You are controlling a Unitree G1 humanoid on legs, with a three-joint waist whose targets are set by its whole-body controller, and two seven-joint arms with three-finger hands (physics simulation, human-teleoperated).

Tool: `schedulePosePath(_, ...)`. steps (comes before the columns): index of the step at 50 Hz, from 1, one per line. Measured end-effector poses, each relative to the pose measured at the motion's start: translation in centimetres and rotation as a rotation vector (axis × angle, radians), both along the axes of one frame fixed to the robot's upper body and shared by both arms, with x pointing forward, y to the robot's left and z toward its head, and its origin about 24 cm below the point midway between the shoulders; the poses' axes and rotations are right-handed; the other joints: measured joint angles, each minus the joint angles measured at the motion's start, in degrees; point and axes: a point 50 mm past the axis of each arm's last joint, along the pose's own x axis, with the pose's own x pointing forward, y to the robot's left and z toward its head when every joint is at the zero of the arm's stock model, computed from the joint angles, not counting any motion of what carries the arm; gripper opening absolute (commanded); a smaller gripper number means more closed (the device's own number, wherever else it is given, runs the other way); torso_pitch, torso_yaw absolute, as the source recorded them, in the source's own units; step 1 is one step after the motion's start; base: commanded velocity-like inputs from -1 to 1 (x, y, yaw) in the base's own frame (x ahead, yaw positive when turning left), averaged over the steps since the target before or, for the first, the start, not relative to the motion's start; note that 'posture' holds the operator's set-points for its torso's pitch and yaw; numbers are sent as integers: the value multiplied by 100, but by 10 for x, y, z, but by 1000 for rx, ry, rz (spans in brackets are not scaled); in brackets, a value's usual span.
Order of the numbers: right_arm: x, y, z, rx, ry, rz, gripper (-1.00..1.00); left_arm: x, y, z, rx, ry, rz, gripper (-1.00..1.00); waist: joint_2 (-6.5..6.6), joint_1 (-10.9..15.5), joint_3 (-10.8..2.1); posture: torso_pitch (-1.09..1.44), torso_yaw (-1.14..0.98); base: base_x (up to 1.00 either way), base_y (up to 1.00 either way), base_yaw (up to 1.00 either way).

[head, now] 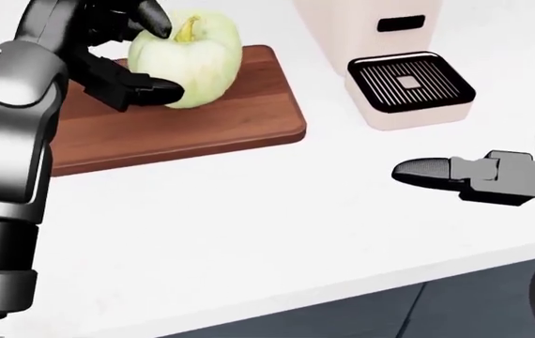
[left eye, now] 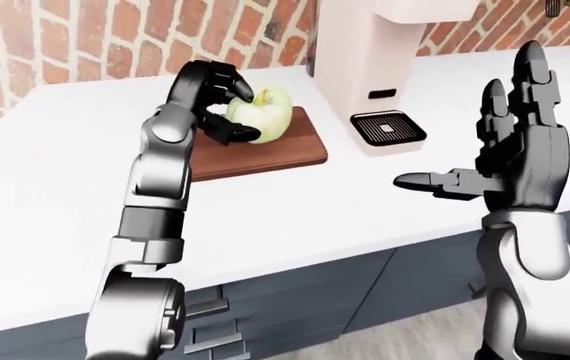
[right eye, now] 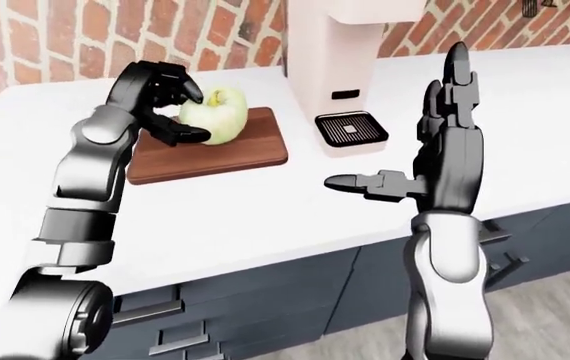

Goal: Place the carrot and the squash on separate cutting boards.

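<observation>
The pale green, round squash point(head: 187, 58) sits on the brown wooden cutting board point(head: 202, 123), the left hand point(head: 108, 49) with its black fingers point(head: 145, 89) closed round it. The board lies on the white counter point(head: 249, 225) beside a cream appliance point(head: 390, 63). The right hand point(left eye: 515, 161) hovers empty, fingers straight and close together.

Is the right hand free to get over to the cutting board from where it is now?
Probably yes. The right hand is open and empty above bare counter, with nothing between it and the cutting board. But the left hand and the squash already fill the board's left part.
</observation>
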Motion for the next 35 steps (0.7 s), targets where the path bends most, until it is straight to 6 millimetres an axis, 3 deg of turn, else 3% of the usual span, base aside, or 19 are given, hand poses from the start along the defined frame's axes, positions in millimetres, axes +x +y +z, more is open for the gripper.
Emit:
schedulePosePath(21, 2, 2, -1, 1, -2, 3, 100, 11, 2, -28, 39, 51, 23, -55, 33, -32, -16, 0, 0, 0, 0, 0)
schedulePosePath(27, 1, 1, -1, 2, -4, 1, 100, 12, 1, -31, 58, 46, 26, -32, 29, -25, -29, 0, 0, 0, 0, 0)
schedulePosePath(35, 0, 1, 0, 1, -6, 2, 100, 14, 1, -32, 56, 37, 30, -27, 11, -5, -67, 0, 0, 0, 0, 0)
